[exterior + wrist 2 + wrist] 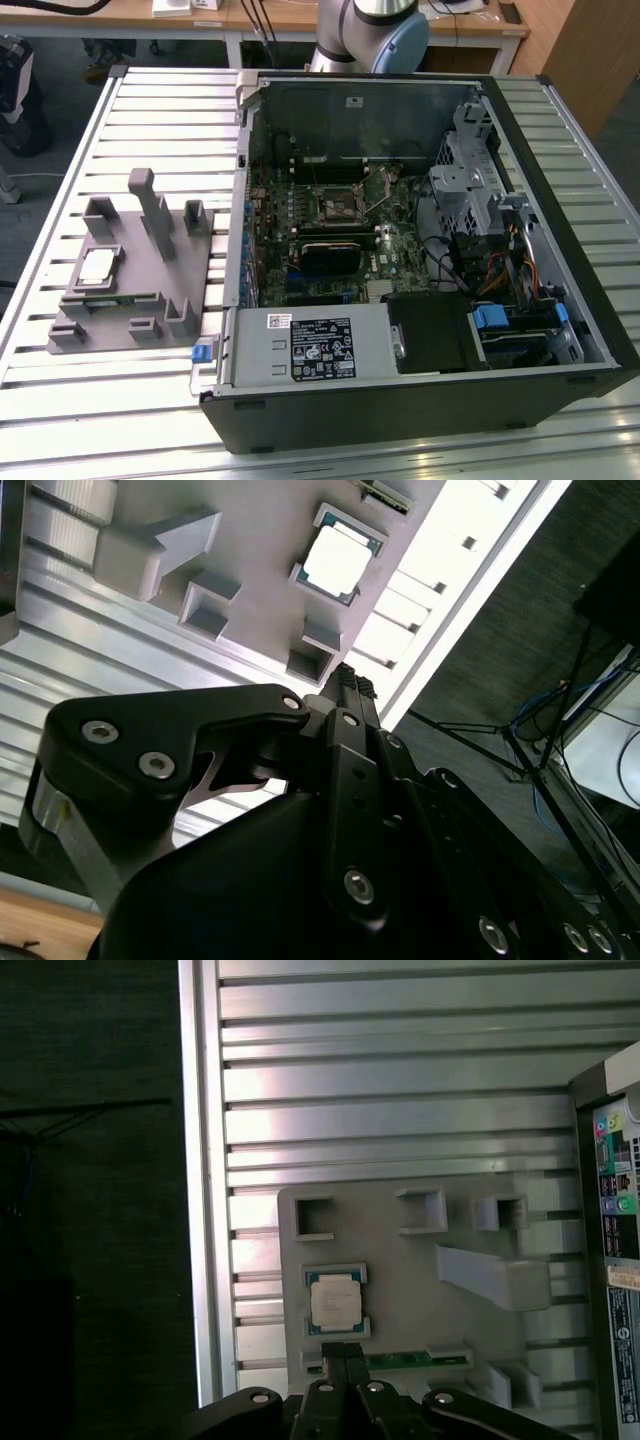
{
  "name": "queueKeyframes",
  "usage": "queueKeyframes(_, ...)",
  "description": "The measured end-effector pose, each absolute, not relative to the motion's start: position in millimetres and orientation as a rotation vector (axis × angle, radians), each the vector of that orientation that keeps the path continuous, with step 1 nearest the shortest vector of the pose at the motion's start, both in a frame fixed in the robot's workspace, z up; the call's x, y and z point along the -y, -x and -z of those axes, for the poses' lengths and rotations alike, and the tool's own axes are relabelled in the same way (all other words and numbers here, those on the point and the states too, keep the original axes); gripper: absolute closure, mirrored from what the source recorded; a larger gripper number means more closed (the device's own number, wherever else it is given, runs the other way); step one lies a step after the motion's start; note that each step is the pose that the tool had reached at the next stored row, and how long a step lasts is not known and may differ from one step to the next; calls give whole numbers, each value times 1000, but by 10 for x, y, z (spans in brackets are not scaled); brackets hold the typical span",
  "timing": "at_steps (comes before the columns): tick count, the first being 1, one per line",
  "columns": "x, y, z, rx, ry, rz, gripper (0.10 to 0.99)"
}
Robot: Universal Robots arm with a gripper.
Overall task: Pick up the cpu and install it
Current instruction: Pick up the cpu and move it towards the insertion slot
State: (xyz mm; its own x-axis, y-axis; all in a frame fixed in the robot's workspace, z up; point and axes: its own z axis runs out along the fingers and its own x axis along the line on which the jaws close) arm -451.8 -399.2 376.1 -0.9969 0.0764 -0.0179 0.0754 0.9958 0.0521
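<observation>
Surface: silver ribbed aluminium-slat table, with wooden desks behind it and dark floor off its edge. The grey-and-silver robot arm base stands at the far side of the table in the exterior view.

A black open desktop computer case lies on its side on the table, green motherboard exposed, with the black-framed square socket near the middle of the board.

On the exterior view's left of the case sits a grey plastic fixture block with raised posts and pockets.

The cpu, a small flat square chip with a shiny silver-white top, lies flat in a square pocket of that block, toward the block's far side from the case. It also shows in both wrist views. A long narrow green memory stick lies in a slot just beside it.

The black two-finger gripper hangs above the fixture block with its fingers pressed together and nothing between them. The cpu sits in its pocket just past the fingertips, not touched.
</observation>
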Motion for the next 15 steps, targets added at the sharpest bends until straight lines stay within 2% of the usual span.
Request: queueKeyframes(15,4072,4519,-3539,-3136,-87,-89,980)
